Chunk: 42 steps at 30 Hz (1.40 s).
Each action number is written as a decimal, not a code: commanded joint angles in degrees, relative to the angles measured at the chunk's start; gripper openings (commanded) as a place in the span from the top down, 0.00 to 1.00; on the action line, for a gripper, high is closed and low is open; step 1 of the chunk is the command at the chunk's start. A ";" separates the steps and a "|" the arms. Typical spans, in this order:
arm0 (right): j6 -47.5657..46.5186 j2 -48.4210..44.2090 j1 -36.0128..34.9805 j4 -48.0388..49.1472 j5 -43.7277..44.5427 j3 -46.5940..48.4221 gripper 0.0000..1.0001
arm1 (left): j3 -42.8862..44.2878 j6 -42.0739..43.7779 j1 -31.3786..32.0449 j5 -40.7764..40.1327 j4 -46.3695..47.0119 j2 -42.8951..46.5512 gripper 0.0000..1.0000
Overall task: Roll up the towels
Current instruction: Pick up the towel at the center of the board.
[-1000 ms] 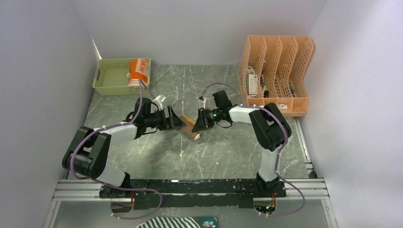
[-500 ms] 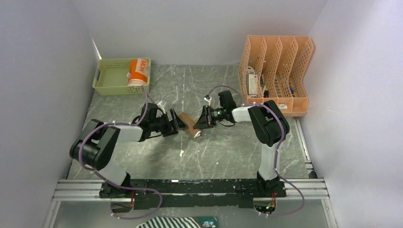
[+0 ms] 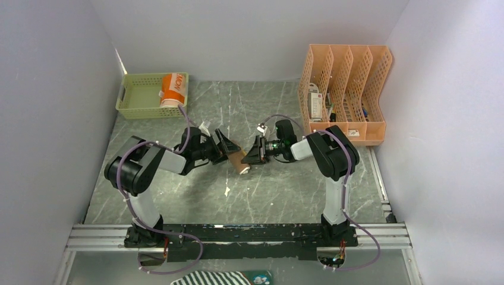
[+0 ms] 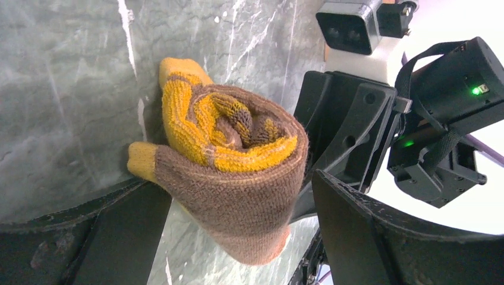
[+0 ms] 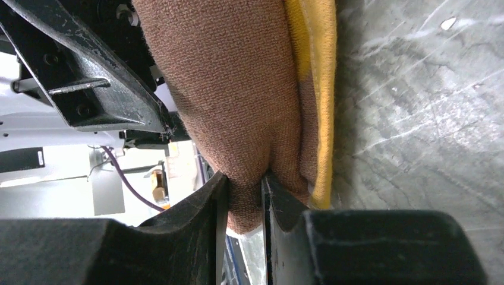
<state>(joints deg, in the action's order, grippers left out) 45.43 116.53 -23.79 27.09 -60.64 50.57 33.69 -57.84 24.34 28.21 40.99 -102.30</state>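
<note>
The yellow towel with brown print is a tight roll at the middle of the table, its spiral end facing the left wrist camera. My right gripper is shut on a fold of its brown outer layer. My left gripper stands open, its two fingers wide on either side of the roll's other end without pinching it. The orange towel lies rolled against the right wall of the green basket at the back left.
An orange file organizer with small items stands at the back right. A black-and-white striped cloth lies below the arms' base rail. A small white scrap sits on the marble table in front of the roll.
My left gripper has stayed wide open and slid right, bringing its fingers around the roll's end. My right gripper has kept its grip and shifted slightly.
</note>
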 commanded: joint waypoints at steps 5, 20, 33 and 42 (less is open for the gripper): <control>8.75 2.18 -1.39 13.39 -1.83 -2.17 0.77 | 0.44 -2.90 2.42 -1.97 5.26 -5.60 0.06; 14.98 1.47 -1.81 25.10 -2.80 -2.90 0.70 | 6.44 5.65 1.92 -6.69 -9.34 -0.01 0.53; 15.71 -10.13 4.95 35.07 -2.69 -8.18 0.00 | 33.53 30.47 -10.71 -7.22 -50.53 3.31 0.57; -6.92 -21.81 5.23 6.18 -0.46 -8.41 0.00 | 63.51 51.35 -23.57 -5.03 -73.36 -3.65 0.56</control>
<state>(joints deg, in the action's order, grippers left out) 48.80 98.39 -18.50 44.88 -61.95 42.85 86.02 -18.24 4.47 21.71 -20.56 -103.13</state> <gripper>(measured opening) 0.999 0.434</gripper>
